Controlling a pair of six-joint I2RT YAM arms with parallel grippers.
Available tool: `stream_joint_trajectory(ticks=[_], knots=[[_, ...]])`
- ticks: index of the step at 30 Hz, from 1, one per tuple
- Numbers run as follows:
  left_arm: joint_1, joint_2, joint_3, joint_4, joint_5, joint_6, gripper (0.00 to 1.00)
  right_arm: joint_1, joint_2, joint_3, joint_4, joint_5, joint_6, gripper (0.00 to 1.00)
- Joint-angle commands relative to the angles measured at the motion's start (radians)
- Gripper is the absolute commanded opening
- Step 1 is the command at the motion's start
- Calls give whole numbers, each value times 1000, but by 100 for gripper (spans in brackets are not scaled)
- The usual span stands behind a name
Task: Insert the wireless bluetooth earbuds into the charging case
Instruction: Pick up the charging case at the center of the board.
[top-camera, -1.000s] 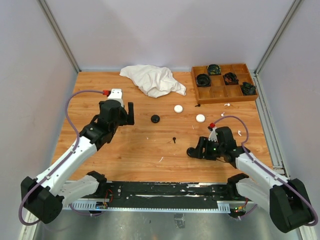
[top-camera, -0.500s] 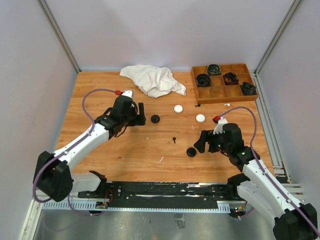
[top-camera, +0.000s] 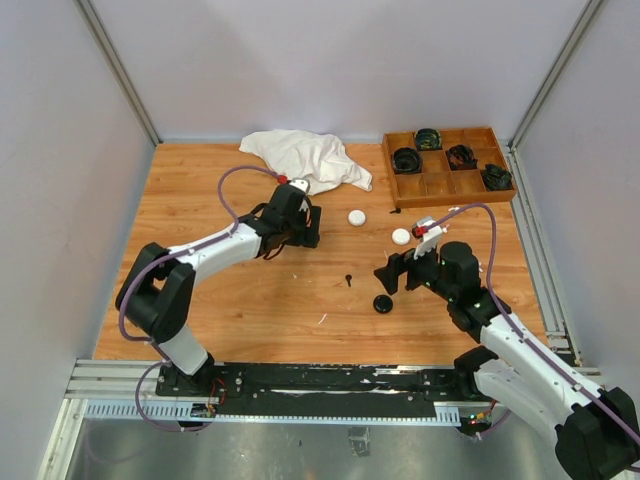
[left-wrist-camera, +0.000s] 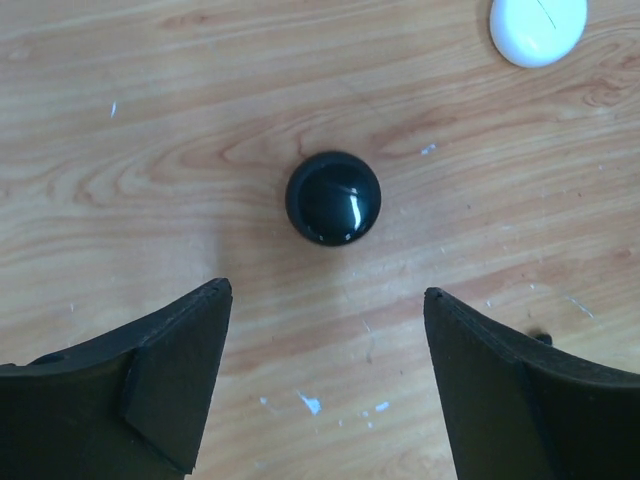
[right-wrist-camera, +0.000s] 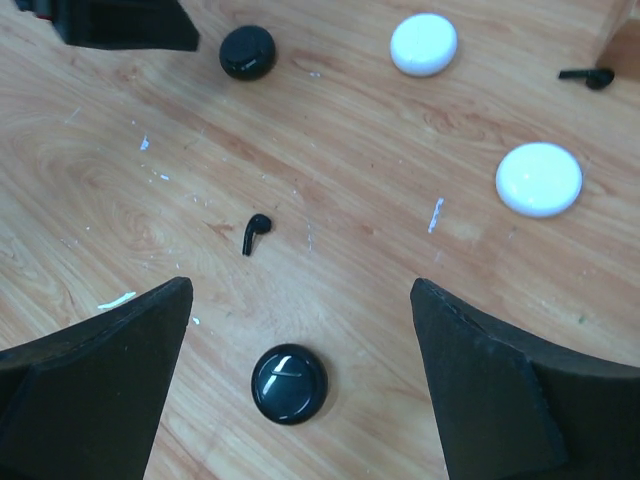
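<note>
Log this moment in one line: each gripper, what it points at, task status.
left gripper: open, pointed at far black case | right gripper: open, pointed at near black case | black earbud: loose, not in a case

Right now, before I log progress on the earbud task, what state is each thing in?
Left gripper: open, empty
Right gripper: open, empty
Far black case: closed, on table
Near black case: closed, on table
Far white case: closed
Near white case: closed
Central black earbud: loose on table, uncased
Cloth: crumpled
</note>
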Motion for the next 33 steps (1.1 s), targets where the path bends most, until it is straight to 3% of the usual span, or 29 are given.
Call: stream_joint_trajectory(ticks=[1,13,20,28,33], knots=[[-2,88,74,44,-29,116,82,20,-12,-33,121,27,-46,92],[6,260,148,90,58,217,72,21,-27,-52,138,52,-56,92],[20,335,208,55,113,234,54,21,-30,-52,133,56,-60,92],[20,326,188,39,145,236,31,21,-21,-35,123,49,-62,90],[15,243,116,92,156,214,30,22,-12,1,87,30,-44,90]])
